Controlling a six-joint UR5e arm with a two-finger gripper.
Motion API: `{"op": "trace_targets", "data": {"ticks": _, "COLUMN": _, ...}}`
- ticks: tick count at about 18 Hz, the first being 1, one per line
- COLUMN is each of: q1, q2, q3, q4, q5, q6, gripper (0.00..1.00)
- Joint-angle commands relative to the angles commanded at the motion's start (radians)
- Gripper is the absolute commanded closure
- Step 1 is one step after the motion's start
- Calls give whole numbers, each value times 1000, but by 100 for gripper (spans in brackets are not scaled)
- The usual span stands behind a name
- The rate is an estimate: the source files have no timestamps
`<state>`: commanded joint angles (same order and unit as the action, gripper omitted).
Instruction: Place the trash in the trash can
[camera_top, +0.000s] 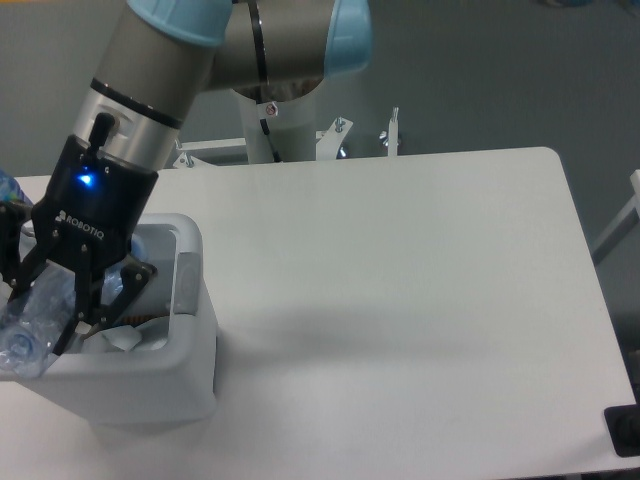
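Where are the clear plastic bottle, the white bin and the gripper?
Clear crinkled plastic water bottle (30, 318): fixed camera, on its crinkled body.
Large white rectangular plastic bin (160, 385): fixed camera, on its front wall.
Gripper (75, 305): fixed camera, between its fingertips.

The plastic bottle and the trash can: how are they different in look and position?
The plastic bottle is clear and crinkled; the trash can is opaque white and smooth. The bottle is slim and tilted, between the jaws of the gripper; the trash can is wide and stands upright on the table. The bottle is above the can's open top. Both look like plastic.
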<state>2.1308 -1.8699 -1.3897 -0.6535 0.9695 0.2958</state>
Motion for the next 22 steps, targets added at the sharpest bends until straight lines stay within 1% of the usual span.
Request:
{"op": "trace_targets", "data": {"ticks": 2, "q1": -15, "q2": -5, "q3": -2, "q4": 0, "q5": 0, "q6": 37, "gripper": 46}}
{"op": "trace_targets", "data": {"ticks": 4, "q1": -15, "q2": -6, "q3": -3, "q4": 2, "q5": 0, "q6": 57, "gripper": 46}}
{"op": "trace_targets", "data": {"ticks": 8, "q1": -18, "q2": -6, "q3": -41, "q4": 2, "q5": 0, "q6": 123, "gripper": 45}}
{"op": "trace_targets", "data": {"ticks": 11, "q1": -18, "q2": 5, "q3": -83, "q4": 2, "q5": 0, "q6": 175, "gripper": 44}}
{"op": "trace_targets", "data": {"ticks": 13, "q1": -20, "q2": 9, "q3": -98, "q4": 0, "q5": 0, "q6": 178, "gripper": 43}}
{"op": "trace_targets", "data": {"ticks": 14, "q1": -20, "q2": 9, "q3": -98, "q4": 0, "q5": 0, "q6": 178, "gripper": 37}}
{"op": "trace_targets", "data": {"ticks": 15, "q1": -20, "q2": 9, "q3": -98, "q4": 0, "q5": 0, "q6": 180, "gripper": 30}}
{"op": "trace_targets", "data": {"ticks": 16, "q1": -20, "q2": 9, "q3": -98, "q4": 0, "q5": 2, "q6": 180, "gripper": 29}}
{"op": "trace_targets", "data": {"ticks": 17, "q1": -19, "q2": 12, "q3": -112, "q4": 0, "q5": 2, "q6": 180, "gripper": 19}}
{"op": "trace_targets", "data": {"ticks": 18, "q1": -18, "q2": 14, "q3": -112, "q4": 0, "q5": 2, "q6": 180, "gripper": 5}}
{"op": "trace_targets", "data": {"ticks": 19, "q1": -18, "q2": 15, "q3": -112, "q4": 0, "q5": 2, "q6": 178, "gripper": 1}}
{"op": "trace_targets", "data": {"ticks": 22, "q1": -17, "q2": 17, "q3": -111, "q4": -2, "q5": 3, "q6": 172, "gripper": 0}}
